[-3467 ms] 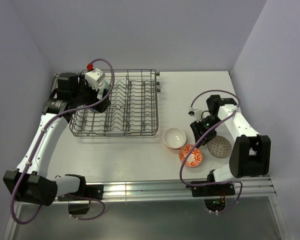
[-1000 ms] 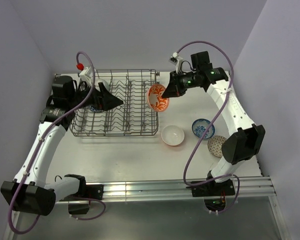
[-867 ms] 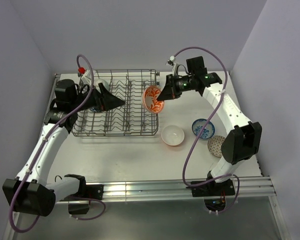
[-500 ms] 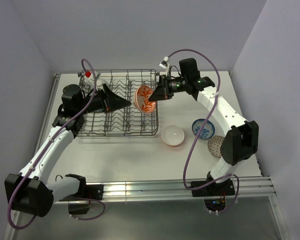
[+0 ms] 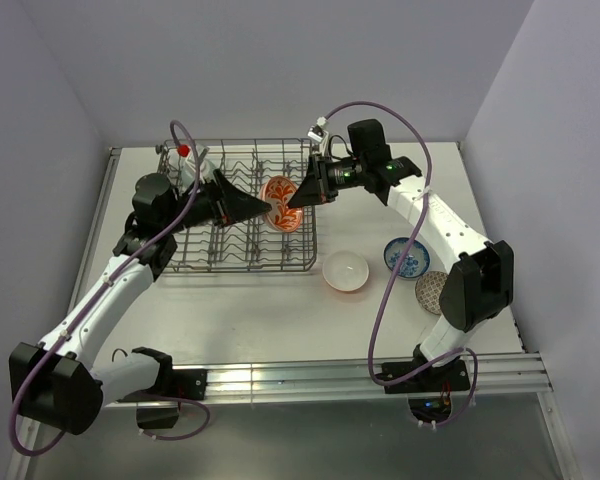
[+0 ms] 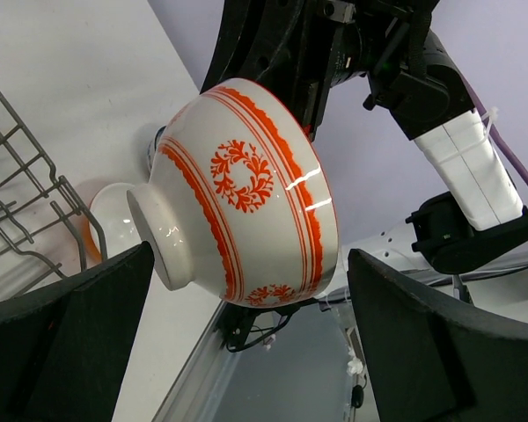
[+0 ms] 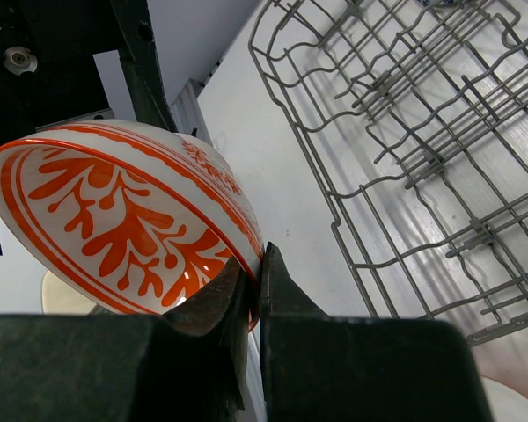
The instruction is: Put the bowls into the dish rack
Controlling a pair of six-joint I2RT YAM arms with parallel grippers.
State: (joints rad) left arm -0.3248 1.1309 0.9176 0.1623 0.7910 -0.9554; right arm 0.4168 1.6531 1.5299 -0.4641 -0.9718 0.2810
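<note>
Nearest, three bowls sit on the table (image 5: 240, 310), right of the dish rack (image 5: 230, 246): a speckled grey bowl (image 5: 439, 292), a white bowl (image 5: 346, 271) and a blue-patterned bowl (image 5: 407, 257). Farther back, the right gripper (image 5: 298, 198) pinches the rim of a red-orange patterned bowl (image 5: 281, 203), tilted on edge over the rack's right side. The left gripper (image 5: 263, 208) faces it, jaws spread wide, just beside the bowl.
</note>
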